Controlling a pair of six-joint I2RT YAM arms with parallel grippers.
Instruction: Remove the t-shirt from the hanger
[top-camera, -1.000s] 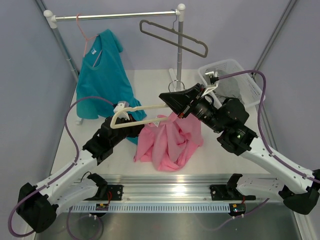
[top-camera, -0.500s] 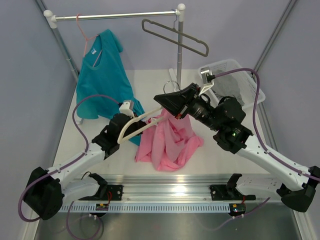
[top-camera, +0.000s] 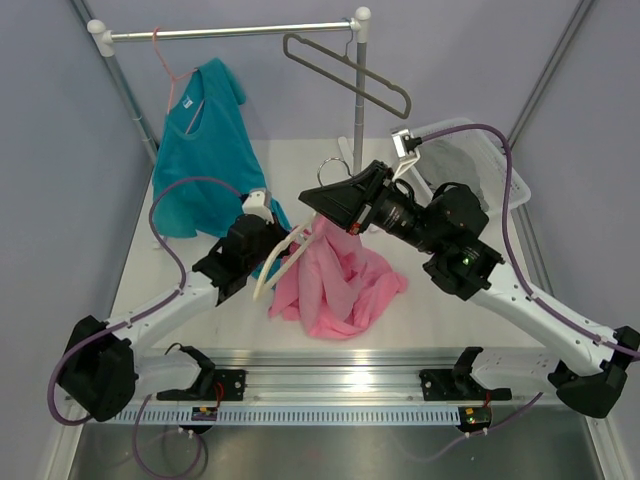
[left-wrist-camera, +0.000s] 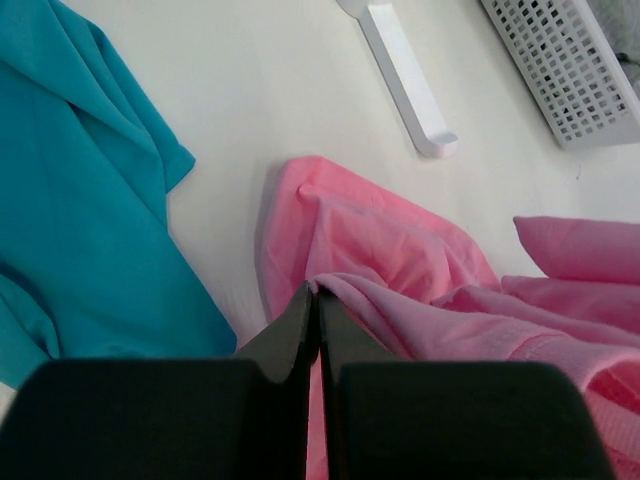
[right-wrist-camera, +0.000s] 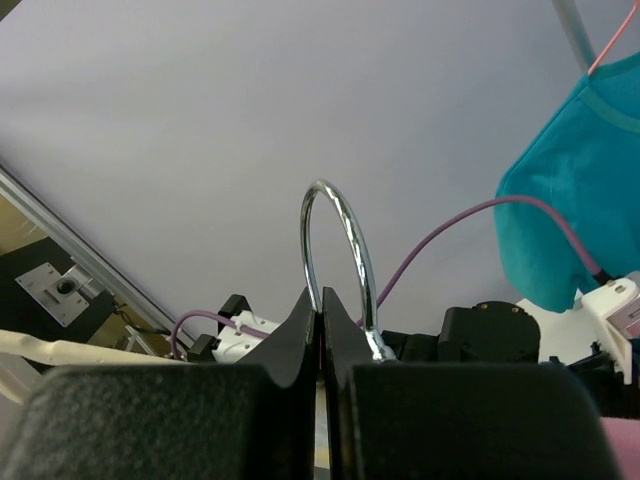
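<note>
Right wrist view: right gripper (right-wrist-camera: 320, 297) pinches the hanger (right-wrist-camera: 327, 184) by its hook. Left gripper (left-wrist-camera: 317, 291) nips a fold of the t-shirt (left-wrist-camera: 400, 250) at its fingertips. Ahead to its right, a white basket (left-wrist-camera: 560, 70) holds a grey garment (top-camera: 460, 163).

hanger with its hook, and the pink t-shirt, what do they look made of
The hanger: pale cream, smooth and matte, probably plastic, though painted wood can't be ruled out.
Its hook: bright, mirror-like shine on a thin bent rod, so polished metal.
The t-shirt: soft pink fabric, matte, slumping in folds and wrinkles; it looks like cotton, but the fibre can't be told.
</note>
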